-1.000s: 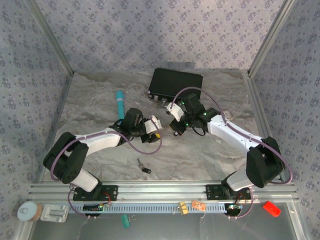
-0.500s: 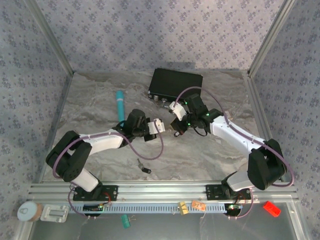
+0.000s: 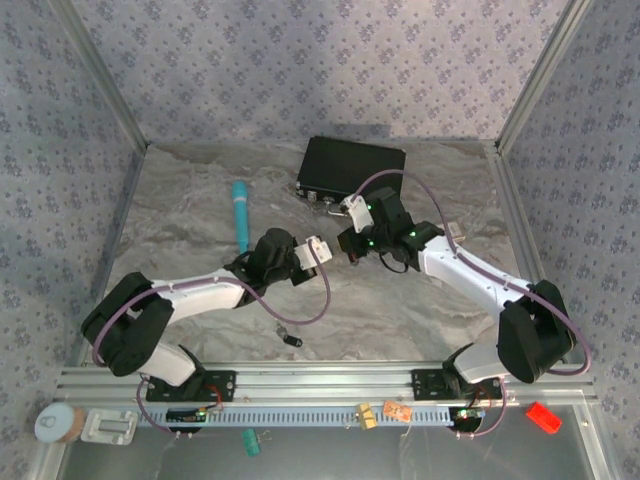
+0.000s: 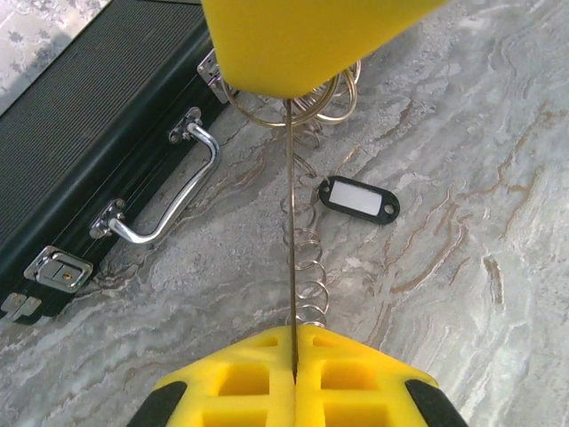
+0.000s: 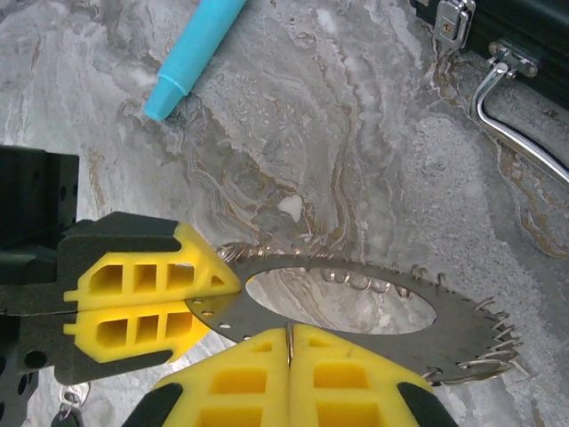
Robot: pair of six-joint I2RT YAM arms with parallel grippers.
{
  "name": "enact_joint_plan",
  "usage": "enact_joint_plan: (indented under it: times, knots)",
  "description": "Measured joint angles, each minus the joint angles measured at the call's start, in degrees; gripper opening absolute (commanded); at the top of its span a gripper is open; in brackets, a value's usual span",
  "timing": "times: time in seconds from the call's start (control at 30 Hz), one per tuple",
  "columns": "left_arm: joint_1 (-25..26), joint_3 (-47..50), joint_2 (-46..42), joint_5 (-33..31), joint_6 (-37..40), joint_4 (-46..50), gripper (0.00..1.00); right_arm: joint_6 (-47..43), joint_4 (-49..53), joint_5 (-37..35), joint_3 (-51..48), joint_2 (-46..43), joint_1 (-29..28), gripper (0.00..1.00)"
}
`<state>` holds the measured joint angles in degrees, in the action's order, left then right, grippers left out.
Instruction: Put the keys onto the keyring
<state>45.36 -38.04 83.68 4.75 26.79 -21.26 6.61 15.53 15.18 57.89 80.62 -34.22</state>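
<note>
A second ago the left gripper (image 3: 318, 248) stood with its fingers parted just short of the keyring (image 5: 462, 325); since then it has reached in, and now it is clamped on the ring's edge. The right gripper (image 3: 347, 240) has kept its hold throughout, fingers pinched on the ring's inner rim. In the right wrist view the left gripper (image 5: 218, 298) bites the flat grey ring from the side. In the left wrist view the ring (image 4: 291, 222) runs edge-on as a thin line. The ring hangs between the two grippers above the middle of the tabletop (image 3: 420, 310), a little toward the far edge. The black-headed key (image 3: 289, 335) has not moved and lies near the near edge, well apart from the ring. A black tag (image 4: 358, 197) hangs from the ring.

The tabletop is grey marbled stone. A black case (image 3: 350, 168) sits at the far edge, and a teal pen (image 3: 240, 215) lies toward the far left corner. Blue-grey flowered walls (image 3: 300, 60) stand on three sides
</note>
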Motion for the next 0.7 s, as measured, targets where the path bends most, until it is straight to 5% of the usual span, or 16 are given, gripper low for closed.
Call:
enact_joint_plan:
  times: [0.7]
  knots:
    - [0.8, -1.8, -3.5, 0.1, -13.7, 7.9, 0.0, 5.7, -3.0, -3.8, 0.0, 1.4, -1.8, 0.0]
